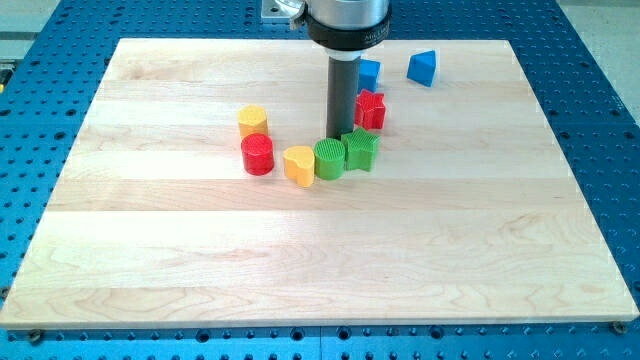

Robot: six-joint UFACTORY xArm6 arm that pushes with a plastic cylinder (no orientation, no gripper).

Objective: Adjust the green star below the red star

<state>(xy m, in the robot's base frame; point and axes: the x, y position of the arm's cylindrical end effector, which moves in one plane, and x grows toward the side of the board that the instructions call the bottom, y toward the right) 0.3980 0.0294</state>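
The green star (362, 149) lies on the wooden board (320, 260), just below and slightly left of the red star (371, 109). My tip (341, 137) stands at the green star's upper left edge, close to or touching it, and left of the red star. A green round block (329, 158) touches the green star on its left side.
A yellow heart-like block (298, 164) sits left of the green round block. A red cylinder (257, 155) and a yellow block (253, 121) lie further left. A blue block (369, 73) partly behind the rod and a blue triangular block (422, 68) lie near the view's top.
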